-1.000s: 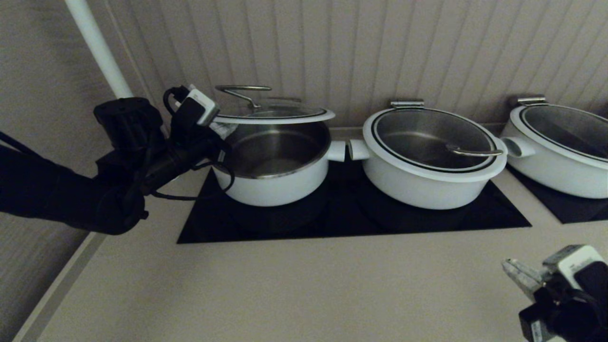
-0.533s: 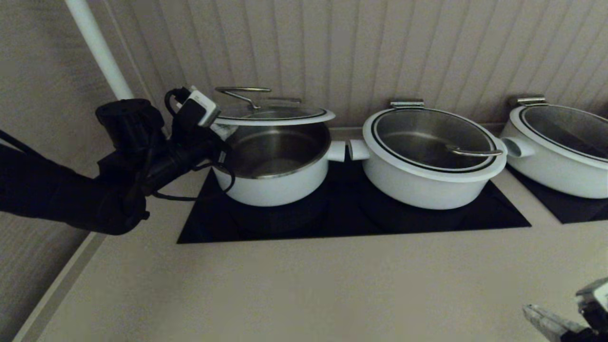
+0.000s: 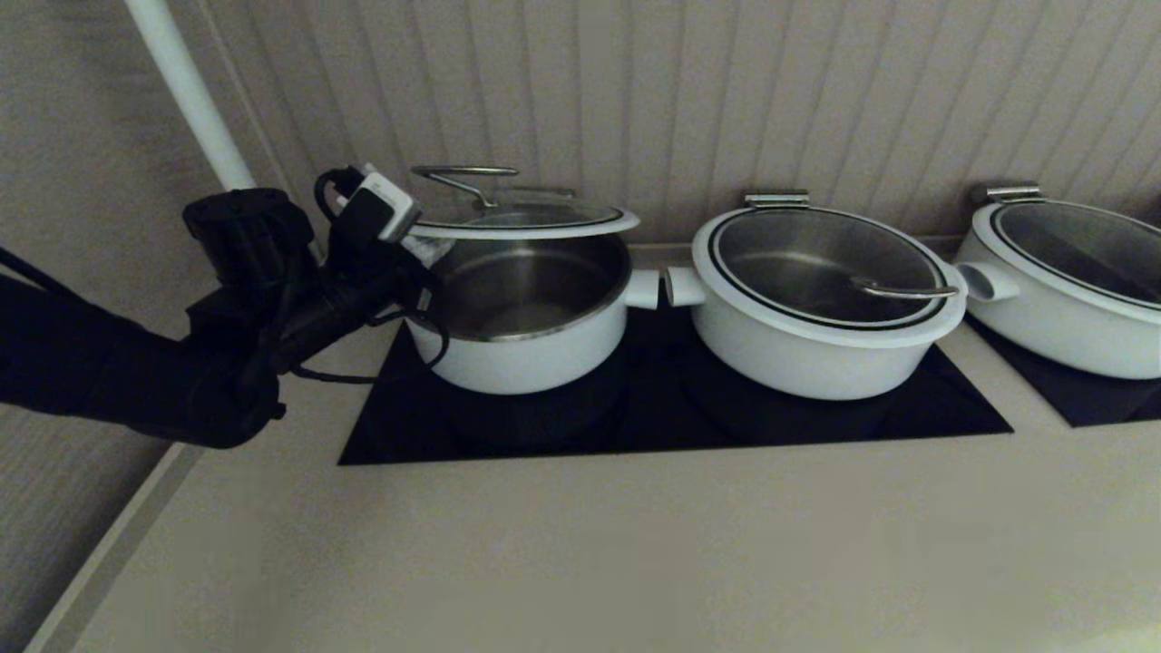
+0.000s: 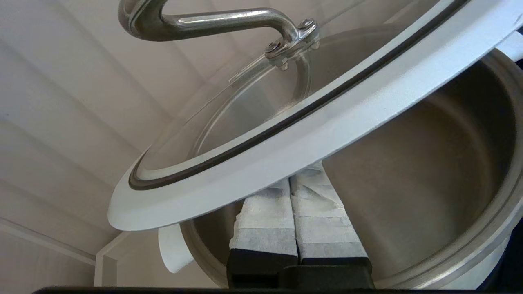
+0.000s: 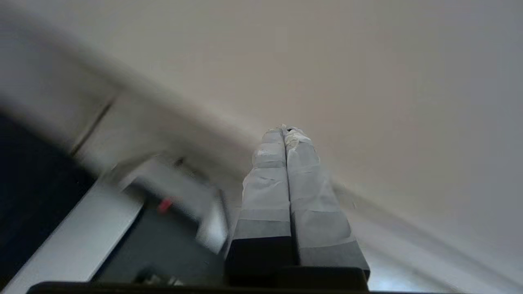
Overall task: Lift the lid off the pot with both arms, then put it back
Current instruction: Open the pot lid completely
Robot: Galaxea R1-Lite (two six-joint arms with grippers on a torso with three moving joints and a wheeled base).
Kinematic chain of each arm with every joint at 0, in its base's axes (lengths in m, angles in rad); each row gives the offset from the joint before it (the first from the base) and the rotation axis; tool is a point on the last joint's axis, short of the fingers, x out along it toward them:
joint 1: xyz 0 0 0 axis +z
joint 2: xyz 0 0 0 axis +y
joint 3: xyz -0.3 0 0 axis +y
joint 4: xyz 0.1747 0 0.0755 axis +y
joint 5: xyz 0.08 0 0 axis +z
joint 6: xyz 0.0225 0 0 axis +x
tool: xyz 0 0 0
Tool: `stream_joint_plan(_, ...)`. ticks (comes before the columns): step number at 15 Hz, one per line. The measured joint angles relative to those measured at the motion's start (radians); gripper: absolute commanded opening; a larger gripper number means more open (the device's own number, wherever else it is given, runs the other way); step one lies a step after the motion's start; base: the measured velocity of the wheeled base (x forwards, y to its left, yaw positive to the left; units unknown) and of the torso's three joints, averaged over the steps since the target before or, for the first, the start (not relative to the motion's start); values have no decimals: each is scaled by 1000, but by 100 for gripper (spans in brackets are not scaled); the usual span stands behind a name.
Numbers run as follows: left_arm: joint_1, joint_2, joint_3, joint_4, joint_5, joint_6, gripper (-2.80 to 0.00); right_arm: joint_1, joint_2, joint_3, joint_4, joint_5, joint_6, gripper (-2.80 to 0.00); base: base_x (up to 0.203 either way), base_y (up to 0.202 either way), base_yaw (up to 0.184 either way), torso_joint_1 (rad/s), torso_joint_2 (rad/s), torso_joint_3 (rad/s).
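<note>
On the smooth beige tabletop, a flat black cooktop carries the round white steel-lined pot. Above its mouth hangs the glass lid, its white rim resting on the left pincer, fingers pressed together. Right pincer, likewise pressed together, touches nothing.

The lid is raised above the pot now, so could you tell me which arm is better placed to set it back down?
Left: its gripper props up the lid over the pot; the right gripper is elsewhere.
</note>
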Motion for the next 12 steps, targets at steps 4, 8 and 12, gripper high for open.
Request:
stream_joint_plan(4, 0, 0, 0, 0, 0, 0, -280, 0, -129, -20, 128, 53, -1, -280, 0, 0, 0, 0, 0, 0)
stream_joint_plan(8, 0, 0, 0, 0, 0, 0, -280, 1, -218, -22, 129, 76, -2, -280, 0, 0, 0, 0, 0, 0)
stream_joint_plan(12, 0, 0, 0, -1, 0, -1, -280, 2, -265, -21, 122, 78, -2, -280, 0, 0, 0, 0, 0, 0)
